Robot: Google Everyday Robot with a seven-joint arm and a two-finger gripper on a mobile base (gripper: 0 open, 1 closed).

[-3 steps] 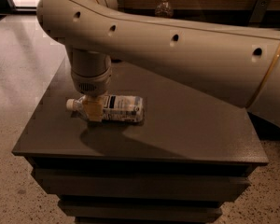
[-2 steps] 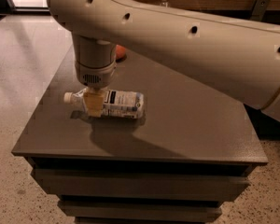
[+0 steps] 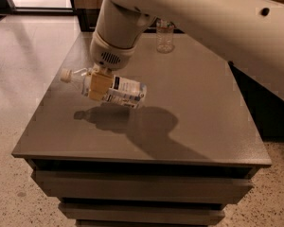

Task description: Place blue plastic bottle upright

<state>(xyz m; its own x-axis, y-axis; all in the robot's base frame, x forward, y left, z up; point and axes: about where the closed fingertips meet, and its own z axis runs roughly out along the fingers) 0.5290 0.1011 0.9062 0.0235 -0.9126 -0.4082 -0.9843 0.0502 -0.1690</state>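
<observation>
Left of centre in the frame, the gripper (image 3: pixel 100 85) clamps the blue plastic bottle (image 3: pixel 125 90) near its neck, holding it clear of the table (image 3: pixel 203 117) (its shadow falls below), cap toward the frame's left edge, presumably for tipping it upright.

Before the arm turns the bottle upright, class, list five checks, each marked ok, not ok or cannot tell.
1. The gripper over the left half of the grey table, fingers shut on the small clear plastic bottle with pale blue label: ok.
2. Bottle off the table: ok.
3. Bottle upright: not ok, nearly level, white cap pointing left.
4. Apart from second clear bottle at the back: ok.
5. Cap tight: cannot tell.
</observation>
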